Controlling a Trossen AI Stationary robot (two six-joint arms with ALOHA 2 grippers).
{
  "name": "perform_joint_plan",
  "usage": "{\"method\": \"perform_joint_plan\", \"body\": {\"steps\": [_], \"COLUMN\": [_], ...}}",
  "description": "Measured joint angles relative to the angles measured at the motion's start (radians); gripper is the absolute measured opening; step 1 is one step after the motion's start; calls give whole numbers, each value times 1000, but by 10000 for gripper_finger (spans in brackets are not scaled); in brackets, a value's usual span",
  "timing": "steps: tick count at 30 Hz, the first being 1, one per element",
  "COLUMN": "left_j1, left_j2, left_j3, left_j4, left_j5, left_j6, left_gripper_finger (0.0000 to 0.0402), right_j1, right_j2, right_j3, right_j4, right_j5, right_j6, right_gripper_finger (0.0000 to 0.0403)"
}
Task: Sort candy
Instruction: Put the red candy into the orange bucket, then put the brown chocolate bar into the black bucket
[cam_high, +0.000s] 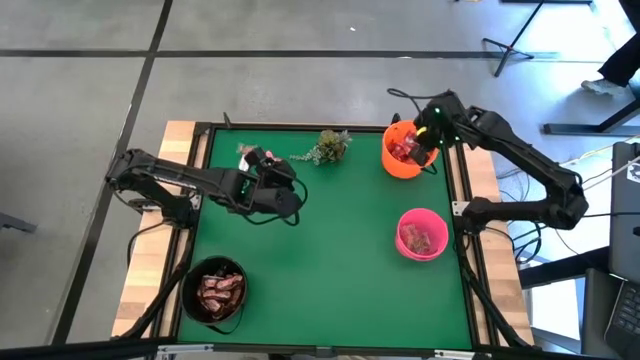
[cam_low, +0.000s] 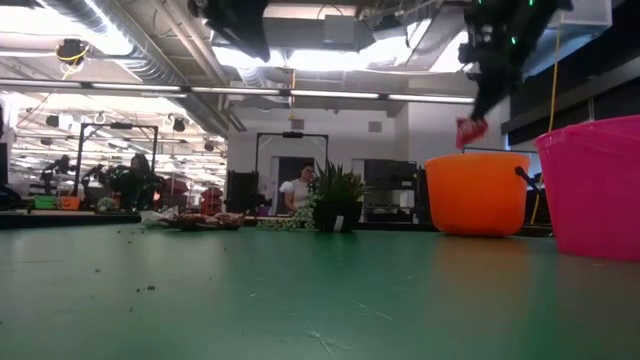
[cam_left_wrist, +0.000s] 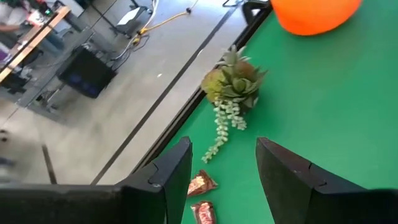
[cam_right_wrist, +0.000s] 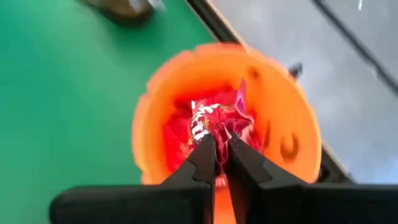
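Red candy packet (cam_right_wrist: 214, 121) pinched between the right hand's (cam_right_wrist: 222, 142) fingertips, hung directly above the mouth of the orange bowl (cam_high: 400, 160), clear of the rim in the low view, packet (cam_low: 471, 130) dangling over the bowl (cam_low: 478, 192). Straight below it, more red packets already in the bowl (cam_right_wrist: 177, 134). Key relation: drop line fell inside the rim, roughly central, so a plain release looked enough, no sideways shift needed. Packet crumpled, no clear long axis. Pink bowl (cam_high: 421, 234) with a few sweets sat nearer the front on the same side, well apart from the orange one; black bowl (cam_high: 214, 290) with brown bars at the front left. Loose candy remaining: two brown-red bars (cam_left_wrist: 200, 183) on the green worktop (cam_high: 330, 250) just ahead of the left hand (cam_left_wrist: 222, 171), fingers spread and empty, near the far left edge. Those bars lay between the left hand and the plant sprig (cam_left_wrist: 231, 84), far closer to the left arm than the right. Judged: left arm better placed for the next pick, black bowl the likely target; risk on the right side only a wrapper snagging on a fingertip at release.
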Motion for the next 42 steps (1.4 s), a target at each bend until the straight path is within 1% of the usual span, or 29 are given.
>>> {"method": "perform_joint_plan", "body": {"steps": [4,8,11,15,19,22,26,29,32,34,38,42], "left_j1": [56,142,201,274,351,414,510,578,627,648,648,636], "left_j2": [0,0,0,0,0,1,2,2,2,12,36,56], "left_j3": [0,0,-22,-80,-171,-219,-262,-277,-305,-331,-394,-430], "left_j4": [-12,-1,64,176,291,295,276,279,278,271,249,251], "left_j5": [6,102,152,278,419,496,617,703,706,713,741,733], "left_j6": [27,80,135,197,212,184,146,119,63,47,46,28], "left_gripper_finger": [168,168,168,168,168,168,168,168,168,168,168,168], "right_j1": [-88,-110,-107,-107,-107,-106,-106,-106,-106,-106,-106,-105], "right_j2": [10,14,12,11,10,1,-37,-85,-150,-199,-289,-351], "right_j3": [-68,-95,-95,-95,-95,-92,-69,-53,-45,-45,-44,-44], "right_j4": [11,17,34,47,64,63,71,108,171,217,306,365], "right_j5": [-20,-108,-116,-116,-116,-116,-143,-209,-321,-416,-579,-658], "right_j6": [-34,-39,-41,-54,-56,-56,-55,-48,-46,-45,-11,44], "right_gripper_finger": [27,44,66,105,147,167,177,177,177,177,177,177]}}
